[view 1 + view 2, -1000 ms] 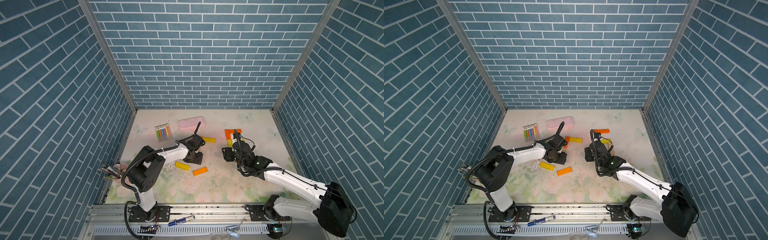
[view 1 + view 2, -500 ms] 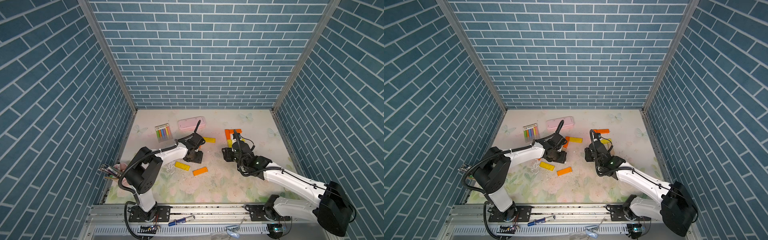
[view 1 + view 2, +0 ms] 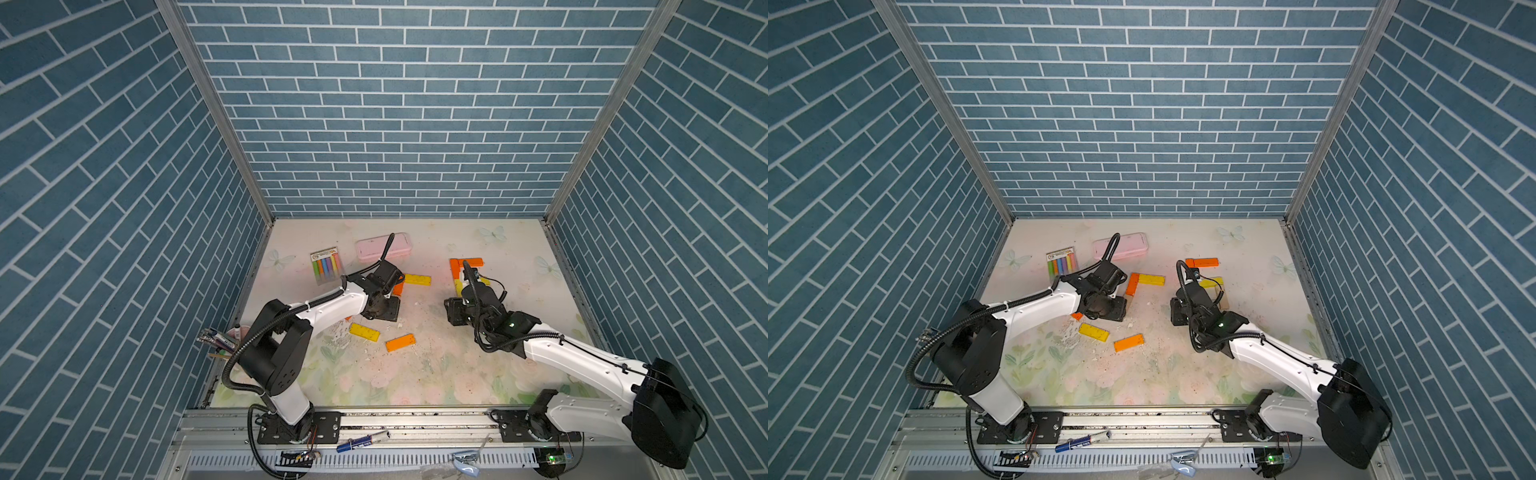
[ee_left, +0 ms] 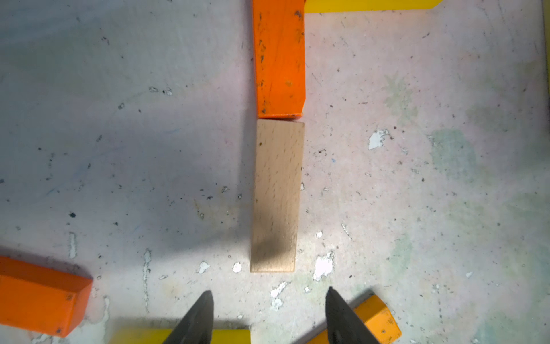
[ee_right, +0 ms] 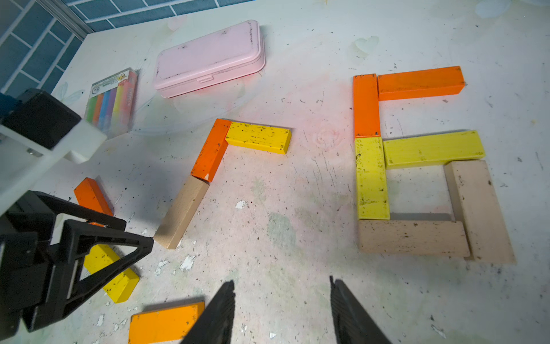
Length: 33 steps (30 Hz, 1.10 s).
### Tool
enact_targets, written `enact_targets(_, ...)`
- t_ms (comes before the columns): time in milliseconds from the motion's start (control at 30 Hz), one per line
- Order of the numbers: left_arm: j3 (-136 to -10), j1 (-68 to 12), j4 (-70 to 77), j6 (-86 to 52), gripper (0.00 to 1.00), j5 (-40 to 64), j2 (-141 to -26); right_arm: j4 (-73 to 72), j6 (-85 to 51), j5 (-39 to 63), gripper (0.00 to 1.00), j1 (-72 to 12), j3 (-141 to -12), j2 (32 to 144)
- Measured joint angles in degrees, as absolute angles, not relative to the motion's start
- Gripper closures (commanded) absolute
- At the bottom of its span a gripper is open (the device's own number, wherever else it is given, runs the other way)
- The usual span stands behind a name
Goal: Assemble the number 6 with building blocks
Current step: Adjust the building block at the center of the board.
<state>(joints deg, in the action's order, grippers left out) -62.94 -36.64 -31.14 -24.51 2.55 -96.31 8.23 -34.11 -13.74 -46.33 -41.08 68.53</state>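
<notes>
The number 6 (image 5: pixel 431 149) lies finished at the right: two orange, two yellow and two tan building blocks laid end to end. Its orange top bar (image 3: pixel 465 262) shows in both top views. Left of it, a yellow block (image 5: pixel 259 137), an orange block (image 5: pixel 211 149) and a tan block (image 5: pixel 181 213) form a hooked line. My left gripper (image 4: pixel 269 292) is open and empty, just short of the tan block's (image 4: pixel 275 196) near end. My right gripper (image 5: pixel 281 281) is open and empty over bare table, in front of the 6.
Loose blocks lie near the left gripper: a yellow one (image 3: pixel 364 332), an orange one (image 3: pixel 400 343) and another orange one (image 5: pixel 92 196). A pink case (image 3: pixel 383 246) and a chalk pack (image 3: pixel 326 266) lie at the back left. A pen cup (image 3: pixel 220 338) stands by the left wall.
The left gripper has risen slightly. The right arm and all blocks have stayed where they were.
</notes>
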Motion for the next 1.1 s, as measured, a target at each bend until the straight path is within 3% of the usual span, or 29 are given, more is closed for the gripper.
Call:
enact_targets(533,-61.08,-31.31,-31.24,-24.49,0.4,5.23,-91.81,10.0,-23.03,-7.42,0.46,-47.0,-46.37,75.24)
enact_targets(1100,-60.4,-31.53,-25.15,-24.71,0.39,10.55,-101.43,10.2,-20.51,-3.09,0.46,-47.68,-47.31,78.11)
